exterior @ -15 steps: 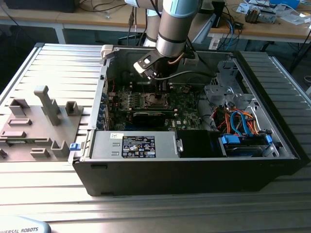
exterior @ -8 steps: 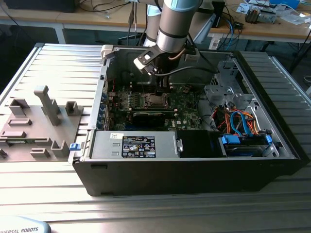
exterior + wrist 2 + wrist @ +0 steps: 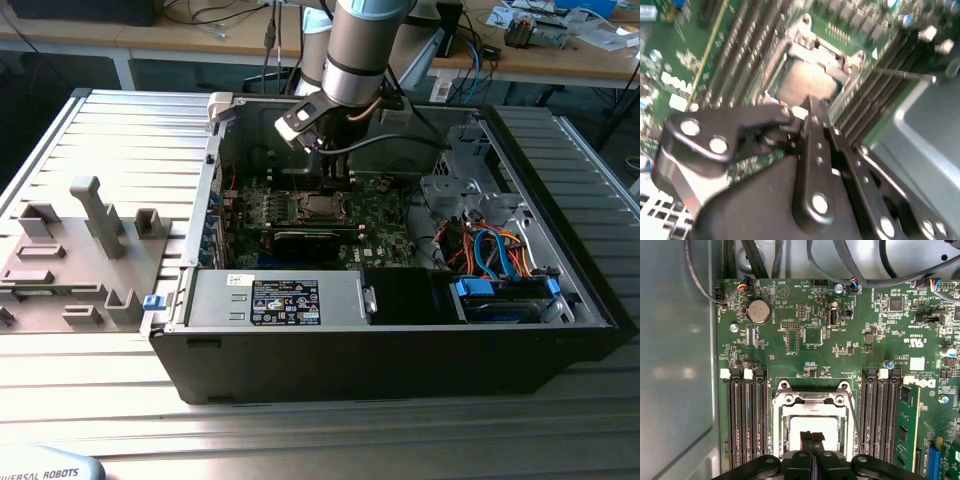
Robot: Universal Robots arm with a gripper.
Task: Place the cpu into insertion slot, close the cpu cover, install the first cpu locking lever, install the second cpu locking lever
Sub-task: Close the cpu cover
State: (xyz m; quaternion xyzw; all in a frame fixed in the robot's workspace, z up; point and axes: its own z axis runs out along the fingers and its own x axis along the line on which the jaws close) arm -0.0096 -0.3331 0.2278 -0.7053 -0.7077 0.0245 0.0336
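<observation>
Ribbed aluminium table [image 3: 100, 420] carrying an open computer case [image 3: 400, 360]. Inside, gripper [image 3: 812, 435] narrow, fingertips pressed together and empty, poised directly over the cpu [image 3: 812, 423]. That cpu sits in the insertion slot [image 3: 318, 207], the cpu cover [image 3: 812, 399] lying flat around it. Exterior view: grey fixture tray [image 3: 70, 265] at the case's 9 o'clock.

The silver-grey round arm [image 3: 355, 45], black-banded, carries a black hand [image 3: 813, 436] studded with silver screws.
</observation>
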